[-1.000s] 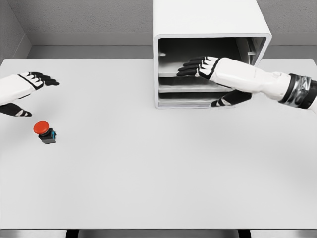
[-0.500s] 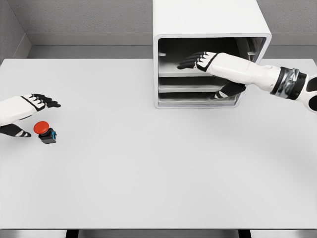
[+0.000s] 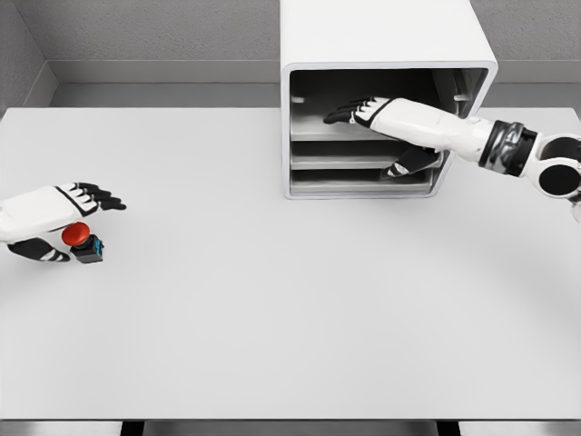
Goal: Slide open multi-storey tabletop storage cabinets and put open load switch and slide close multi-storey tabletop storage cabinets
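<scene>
White table (image 3: pixel 290 345) spans the view; white storage cabinet (image 3: pixel 386 91) sits at the back, right of centre, front open with tray shelves stacked inside; right arm comes in from the right edge and the right hand (image 3: pixel 359 112) is inside the top bay, fingers extended flat and close together above the upper tray (image 3: pixel 313 132), thumb dropped lower toward the trays below, gripping nothing that I can make out; left hand (image 3: pixel 54 218) sits at the far left of the table, fingers spread, thumb underneath; load switch (image 3: pixel 82 241), red button on a dark base, stands upright on the table between thumb and fingers, touching or nearly so, contact not clear; key relation: switch lies just right of the left palm, inside the open hand, so left is by far the nearer; cabinet is well apart, up and to the right; judgement: next is closing on the switch.
</scene>
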Robot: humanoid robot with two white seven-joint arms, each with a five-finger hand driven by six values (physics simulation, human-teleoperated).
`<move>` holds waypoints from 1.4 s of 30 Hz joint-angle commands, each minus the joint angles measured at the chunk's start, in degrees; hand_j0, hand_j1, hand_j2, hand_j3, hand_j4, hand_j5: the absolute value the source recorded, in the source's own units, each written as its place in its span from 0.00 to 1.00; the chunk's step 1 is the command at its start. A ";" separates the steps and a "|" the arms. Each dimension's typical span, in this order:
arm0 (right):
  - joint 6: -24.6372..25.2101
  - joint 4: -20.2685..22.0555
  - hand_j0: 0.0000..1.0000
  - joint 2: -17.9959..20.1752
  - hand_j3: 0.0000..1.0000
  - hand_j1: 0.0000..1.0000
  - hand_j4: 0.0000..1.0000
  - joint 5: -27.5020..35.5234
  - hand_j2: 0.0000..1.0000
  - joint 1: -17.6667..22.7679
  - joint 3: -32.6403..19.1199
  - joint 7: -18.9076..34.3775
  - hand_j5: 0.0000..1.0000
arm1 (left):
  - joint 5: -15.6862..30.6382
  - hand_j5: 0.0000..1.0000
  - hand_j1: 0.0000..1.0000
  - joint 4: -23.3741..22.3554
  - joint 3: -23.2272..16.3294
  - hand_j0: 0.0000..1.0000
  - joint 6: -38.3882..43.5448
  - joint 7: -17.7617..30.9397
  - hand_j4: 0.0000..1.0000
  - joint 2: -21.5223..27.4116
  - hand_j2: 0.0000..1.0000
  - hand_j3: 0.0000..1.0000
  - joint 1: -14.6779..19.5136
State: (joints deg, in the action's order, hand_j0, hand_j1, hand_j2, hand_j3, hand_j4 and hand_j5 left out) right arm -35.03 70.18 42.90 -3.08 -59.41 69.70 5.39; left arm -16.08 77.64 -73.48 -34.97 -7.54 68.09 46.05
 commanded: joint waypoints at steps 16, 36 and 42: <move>0.03 -5.14 1.00 -1.86 1.00 1.00 1.00 -2.19 1.00 0.53 -0.62 0.06 1.00 | -2.38 0.76 0.76 1.11 0.18 0.76 -0.03 -0.02 0.76 0.90 0.76 0.76 0.97; 0.03 -7.33 1.00 -3.26 1.00 1.00 1.00 -6.58 1.00 0.88 -0.71 -0.47 1.00 | -4.40 0.78 0.78 1.28 0.09 0.78 -0.03 -0.02 0.78 0.46 0.78 0.78 0.79; 0.03 -6.54 1.00 -3.18 1.00 1.00 1.00 -8.43 1.00 1.14 -2.38 -0.47 1.00 | -4.75 0.78 0.78 1.90 -0.70 0.78 -0.03 -0.02 0.78 0.55 0.78 0.78 0.62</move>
State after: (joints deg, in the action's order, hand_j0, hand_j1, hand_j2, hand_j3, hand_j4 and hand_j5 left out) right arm -34.86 63.81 39.68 -8.85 -58.27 67.42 4.89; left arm -21.00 79.30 -73.78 -34.97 -7.54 68.63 46.67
